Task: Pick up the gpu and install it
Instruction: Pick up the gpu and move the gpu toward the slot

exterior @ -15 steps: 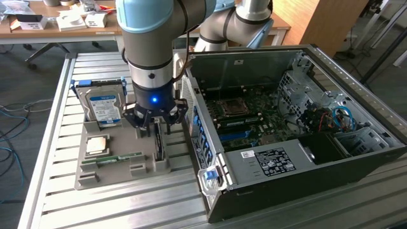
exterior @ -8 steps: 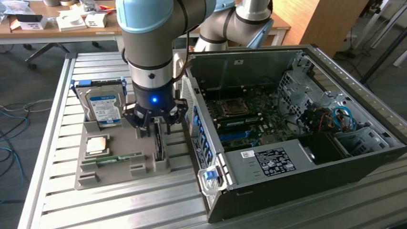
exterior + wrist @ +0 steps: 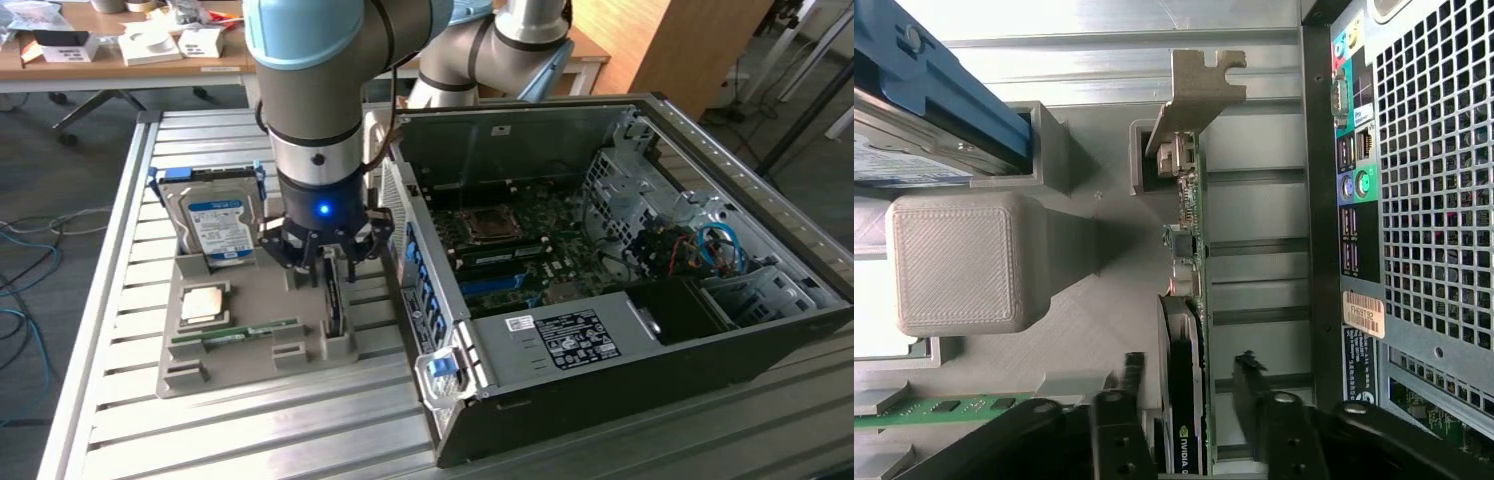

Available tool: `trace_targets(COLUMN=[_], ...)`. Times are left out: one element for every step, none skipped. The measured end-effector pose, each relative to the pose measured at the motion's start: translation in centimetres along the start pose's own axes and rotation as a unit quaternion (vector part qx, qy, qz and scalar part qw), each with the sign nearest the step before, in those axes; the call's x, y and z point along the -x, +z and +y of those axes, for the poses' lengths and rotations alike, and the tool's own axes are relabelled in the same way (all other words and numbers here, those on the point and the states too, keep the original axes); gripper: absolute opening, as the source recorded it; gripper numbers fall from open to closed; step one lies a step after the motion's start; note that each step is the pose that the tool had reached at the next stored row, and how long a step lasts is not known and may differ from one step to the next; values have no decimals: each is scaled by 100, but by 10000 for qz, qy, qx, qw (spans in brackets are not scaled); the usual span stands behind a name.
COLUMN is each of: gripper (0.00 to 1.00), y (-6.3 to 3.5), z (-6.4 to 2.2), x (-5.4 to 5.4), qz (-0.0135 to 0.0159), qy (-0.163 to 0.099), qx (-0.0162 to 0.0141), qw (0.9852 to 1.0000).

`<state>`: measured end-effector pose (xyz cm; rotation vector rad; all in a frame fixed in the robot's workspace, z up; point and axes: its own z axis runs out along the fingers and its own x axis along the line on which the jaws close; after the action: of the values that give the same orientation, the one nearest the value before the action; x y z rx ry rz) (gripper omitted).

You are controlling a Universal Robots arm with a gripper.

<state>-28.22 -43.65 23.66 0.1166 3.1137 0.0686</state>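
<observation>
gpu (image 3: 334,305) stands on its long edge in a slot of the gray holder (image 3: 240,355) on the slatted metal table (image 3: 267,430). It is just beside the open computer case (image 3: 641,330), which lies at the exterior view's right. In the wrist view the gpu (image 3: 1189,300) is a thin dark board seen edge-on. Its pale metal bracket (image 3: 1199,90) is at the end away from the gripper (image 3: 1189,375).

The gripper (image 3: 331,270) hangs low over the card, with a blue light glowing on the wrist above it. Its fingers (image 3: 1249,378) are spread and straddle the card, one on each side. A narrow gap shows between the card and the finger on the case side, so nothing is pinched.

On the same holder, toward the exterior view's left, a hard drive (image 3: 220,225) with a blue-white label stands upright at the far end. A square processor (image 3: 203,302) lies flat nearer, and a green memory stick (image 3: 234,333) lies nearer again.
</observation>
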Motion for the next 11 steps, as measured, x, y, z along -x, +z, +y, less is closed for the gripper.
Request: trace_targets(gripper=[45,45,38,38,38,38,37,37,30,30,30], y=[0,0,0,0,0,0,0,0,0,0,0], z=[0,0,0,0,0,0,0,0,0,0,0], x=[0,0,0,0,0,0,0,0,0,0,0], qz=[0,0,0,0,0,0,0,0,0,0,0], qy=[0,0,0,0,0,0,0,0,0,0,0], qx=[0,0,0,0,0,0,0,0,0,0,0], qw=[10000,10000,10000,10000,10000,10000,10000,10000,10000,10000,10000])
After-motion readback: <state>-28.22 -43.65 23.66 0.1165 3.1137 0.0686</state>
